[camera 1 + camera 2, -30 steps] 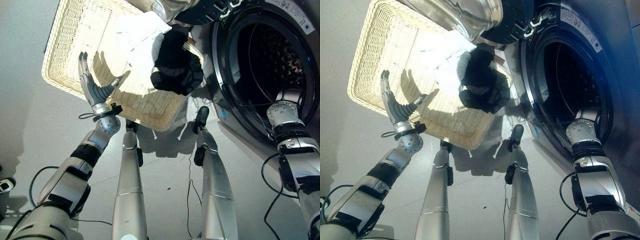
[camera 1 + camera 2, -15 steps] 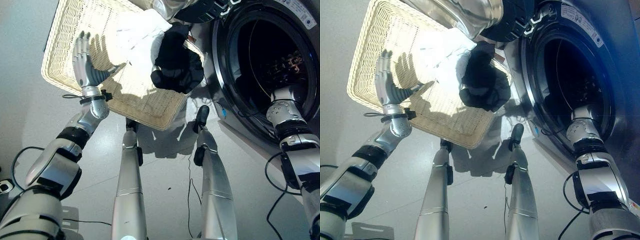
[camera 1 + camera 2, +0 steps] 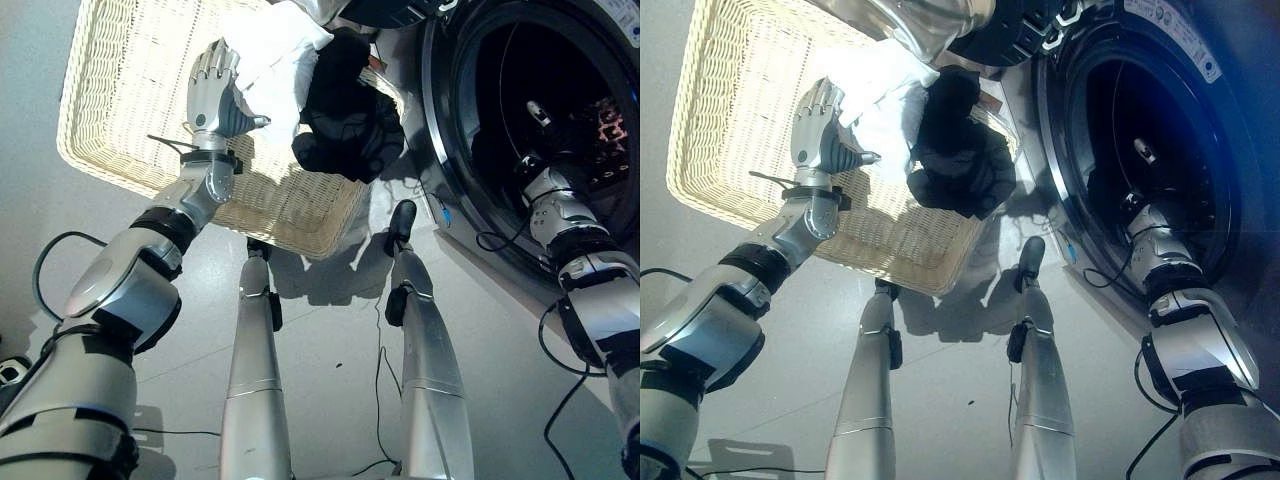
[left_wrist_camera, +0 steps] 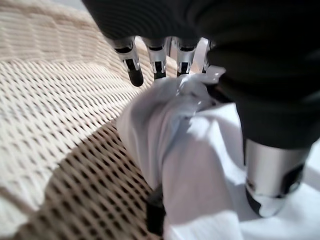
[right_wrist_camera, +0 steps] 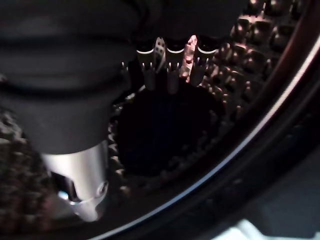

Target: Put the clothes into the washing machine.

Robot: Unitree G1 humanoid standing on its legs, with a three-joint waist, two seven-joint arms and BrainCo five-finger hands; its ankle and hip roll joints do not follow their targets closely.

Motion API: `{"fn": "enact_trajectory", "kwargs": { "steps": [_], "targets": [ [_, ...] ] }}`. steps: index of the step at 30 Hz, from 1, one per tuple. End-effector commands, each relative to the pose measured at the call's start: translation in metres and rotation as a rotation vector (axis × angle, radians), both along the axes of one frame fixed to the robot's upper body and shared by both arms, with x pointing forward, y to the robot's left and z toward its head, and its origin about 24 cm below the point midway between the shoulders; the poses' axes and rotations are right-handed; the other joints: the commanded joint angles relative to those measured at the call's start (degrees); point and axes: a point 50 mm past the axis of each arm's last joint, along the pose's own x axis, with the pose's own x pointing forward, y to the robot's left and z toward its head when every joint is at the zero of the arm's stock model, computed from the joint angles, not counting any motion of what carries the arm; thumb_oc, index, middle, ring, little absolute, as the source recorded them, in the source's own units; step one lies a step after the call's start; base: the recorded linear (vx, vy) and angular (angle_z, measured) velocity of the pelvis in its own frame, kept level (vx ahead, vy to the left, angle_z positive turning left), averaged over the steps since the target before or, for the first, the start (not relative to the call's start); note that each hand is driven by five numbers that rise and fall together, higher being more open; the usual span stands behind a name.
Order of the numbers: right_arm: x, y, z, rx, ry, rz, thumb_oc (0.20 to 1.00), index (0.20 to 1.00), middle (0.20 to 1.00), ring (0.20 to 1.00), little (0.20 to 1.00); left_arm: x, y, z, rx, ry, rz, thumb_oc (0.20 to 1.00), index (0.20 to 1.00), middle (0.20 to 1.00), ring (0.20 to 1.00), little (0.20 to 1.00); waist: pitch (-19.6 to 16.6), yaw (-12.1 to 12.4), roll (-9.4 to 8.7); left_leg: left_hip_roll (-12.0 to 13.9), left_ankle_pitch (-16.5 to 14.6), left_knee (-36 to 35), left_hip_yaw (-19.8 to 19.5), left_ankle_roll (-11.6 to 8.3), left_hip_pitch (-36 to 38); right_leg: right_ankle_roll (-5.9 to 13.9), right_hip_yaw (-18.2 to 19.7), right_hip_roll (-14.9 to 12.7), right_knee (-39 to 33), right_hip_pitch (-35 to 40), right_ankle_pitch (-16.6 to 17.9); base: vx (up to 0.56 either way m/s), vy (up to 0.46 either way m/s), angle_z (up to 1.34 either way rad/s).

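A white garment (image 3: 270, 45) lies at the far side of the wicker basket (image 3: 110, 100), and a black garment (image 3: 350, 125) hangs over the basket's rim nearest the washing machine (image 3: 470, 215). My left hand (image 3: 213, 92) rests on the white garment. Its fingers (image 4: 156, 62) lie straight over a bunched fold of the cloth (image 4: 165, 130), with the thumb (image 4: 270, 185) apart beside it. My right hand (image 3: 537, 113) reaches into the drum (image 5: 260, 45), fingers (image 5: 170, 70) straight, above its bare, shadowed wall. The drum's bumpy metal wall shows pinkish in the light.
The washer's open door (image 3: 930, 20), shiny with a dark rim, overhangs the basket's far corner. The basket stands on a grey floor (image 3: 40, 230) just left of the machine's front.
My left hand has moved from the basket's near edge across to the white garment. My right hand has gone deeper into the drum. The view has shifted slightly.
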Motion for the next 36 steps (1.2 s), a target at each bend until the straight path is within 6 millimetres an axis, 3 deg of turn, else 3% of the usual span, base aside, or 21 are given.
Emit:
{"fn": "enact_trajectory", "kwargs": {
  "steps": [1,7,16,17,18,19,29,36],
  "targets": [
    [-0.001,0.002,0.003,-0.07,-0.015,0.021,1.0,1.0,1.0,1.0,1.0,0.001,0.0,0.021,-0.111,-0.028,-0.011,1.0,1.0,1.0,1.0,1.0,-1.1,-0.5,-0.54,-4.0,1.2,-2.3,1.2,4.46,0.2,4.67,0.3,3.1,1.4,-1.4,1.3,-0.02,0.07,-0.01],
    [0.004,0.025,-0.019,-0.08,0.002,0.106,1.0,1.0,1.0,1.0,1.0,0.006,0.001,0.017,-0.289,0.054,-0.08,1.0,1.0,1.0,1.0,1.0,-1.1,-1.7,-1.37,-3.7,1.4,-2.9,1.9,3.99,-0.2,4.43,0.8,3.9,0.9,-1.8,1.0,-0.01,0.029,-0.03],
    [0.007,0.054,-0.024,-0.082,-0.039,0.217,1.0,1.0,1.0,1.0,1.0,0.011,0.007,0.01,-0.296,0.159,-0.072,1.0,1.0,1.0,1.0,1.0,-1.1,-3.4,-2.48,-3.2,1.6,-3.7,2.6,3.51,-0.1,3.87,1.7,4.8,0.0,-2.1,0.8,0.0,0.019,-0.03],
    [0.007,0.057,-0.024,-0.091,-0.045,0.224,1.0,1.0,1.0,1.0,1.0,0.011,0.007,0.008,-0.294,0.177,-0.078,0.762,0.762,0.762,0.762,0.762,-1.1,-3.5,-2.56,-3.1,1.7,-3.8,2.7,3.48,-0.1,3.79,1.8,4.9,-0.1,-2.1,0.9,-0.01,0.033,-0.01],
    [0.007,0.059,-0.023,-0.106,-0.049,0.227,1.0,1.0,1.0,1.0,1.0,0.012,0.006,0.007,-0.289,0.185,-0.082,0.376,0.376,0.376,0.376,0.376,-1.1,-3.6,-2.55,-3.1,1.7,-3.9,2.7,3.43,-0.1,3.78,2.0,4.9,-0.1,-2.1,0.8,0.0,0.0,0.0],
    [0.006,0.062,-0.022,-0.121,-0.055,0.229,1.0,1.0,1.0,1.0,1.0,0.012,0.006,0.006,-0.286,0.191,-0.094,0.2,0.2,0.2,0.2,0.2,-1.1,-3.7,-2.53,-3.1,1.8,-4.0,2.8,3.39,0.0,3.74,2.1,5.0,-0.1,-2.1,0.8,0.0,0.0,0.0],
    [0.005,0.072,-0.019,-0.139,-0.083,0.228,1.0,1.0,1.0,1.0,1.0,0.01,0.0,0.007,-0.279,0.158,-0.16,0.2,0.2,0.2,0.2,0.2,-1.1,-3.7,-2.47,-3.2,1.9,-4.1,2.8,3.39,0.0,3.67,2.4,5.0,-0.1,-2.2,0.7,0.0,0.0,-0.03],
    [-0.002,0.076,-0.022,-0.129,-0.126,0.177,1.0,1.0,1.0,1.0,1.0,-0.001,-0.004,0.002,-0.455,0.017,-0.31,0.2,0.2,0.2,0.2,0.2,-1.1,-2.8,-2.09,-3.8,1.4,-4.0,1.9,3.64,0.0,3.87,2.2,4.8,0.0,-2.2,0.8,0.0,-0.032,0.0]
  ]
}}
